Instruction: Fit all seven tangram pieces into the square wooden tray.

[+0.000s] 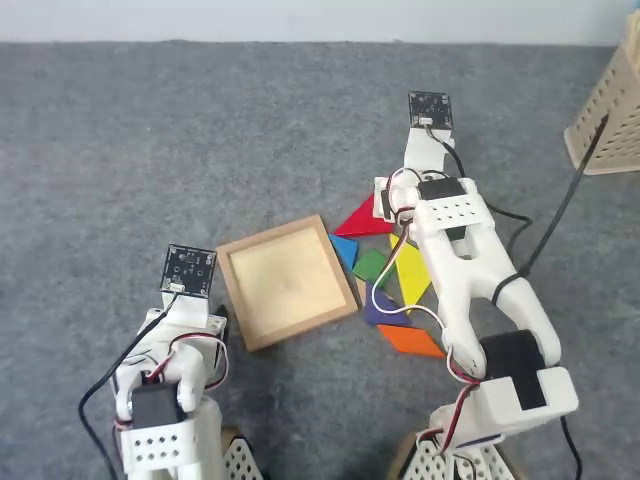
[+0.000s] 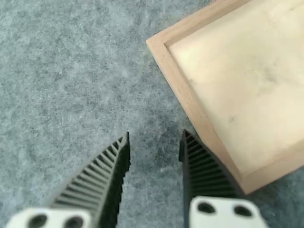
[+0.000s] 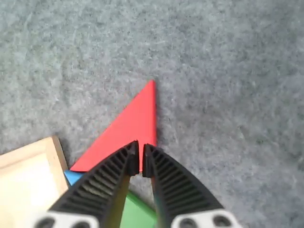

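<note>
Where the left arm crouches over the grey carpet (image 1: 120, 150), the left gripper (image 2: 154, 140) hangs with its ribbed black fingers parted by a moderate gap. It holds nothing, and bare carpet shows between the tips. Just beside one finger, and stretching away ahead of it, runs a corner and rim of the square wooden tray (image 2: 190, 97). I cannot tell whether the finger touches the rim.

On the tray's far side from that gripper, toward the right arm, the flat coloured pieces lie clustered on the carpet outside the tray. A blue piece (image 1: 345, 250) sits against the tray's edge, with a green square (image 1: 370, 265) just beside it. Then come a purple piece (image 1: 380, 305), a yellow triangle (image 1: 412, 275) partly under the white arm, and an orange piece (image 1: 410, 340) nearest that arm's base.

The right gripper (image 3: 140, 151) is all but closed, with only a thin slit between its tips. It is poised over one edge of the red triangle (image 3: 133, 121), and red shows through the slit. I cannot tell whether the tips press on the piece. The blue piece and green square lie just behind the tips, beneath the fingers, and a tray corner lies off to one side.
</note>
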You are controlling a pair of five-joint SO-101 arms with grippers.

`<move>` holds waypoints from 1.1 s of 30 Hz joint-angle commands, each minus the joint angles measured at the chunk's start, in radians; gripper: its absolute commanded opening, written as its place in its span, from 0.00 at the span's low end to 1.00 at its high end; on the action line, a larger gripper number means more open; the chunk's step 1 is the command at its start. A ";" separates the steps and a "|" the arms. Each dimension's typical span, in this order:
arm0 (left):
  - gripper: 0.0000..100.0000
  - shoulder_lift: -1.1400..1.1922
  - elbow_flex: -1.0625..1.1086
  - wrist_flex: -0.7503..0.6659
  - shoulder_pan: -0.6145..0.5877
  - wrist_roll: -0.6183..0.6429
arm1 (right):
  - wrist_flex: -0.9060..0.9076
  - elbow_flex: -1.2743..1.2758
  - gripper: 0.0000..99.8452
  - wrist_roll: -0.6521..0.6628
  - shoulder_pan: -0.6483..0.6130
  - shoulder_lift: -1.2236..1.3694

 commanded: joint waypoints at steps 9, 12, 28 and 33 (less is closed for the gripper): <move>0.17 -0.006 -0.012 0.005 0.000 -0.005 | -0.013 -0.348 0.26 -0.227 -0.117 0.308; 0.17 -0.006 -0.012 0.005 0.000 -0.005 | -0.005 -0.422 0.26 -0.224 -0.117 0.409; 0.17 -0.006 -0.012 0.005 0.000 -0.005 | 0.325 -0.488 0.10 -0.144 -0.031 0.499; 0.17 -0.006 -0.012 0.005 0.000 -0.005 | 0.384 -0.493 0.10 -0.077 0.025 0.496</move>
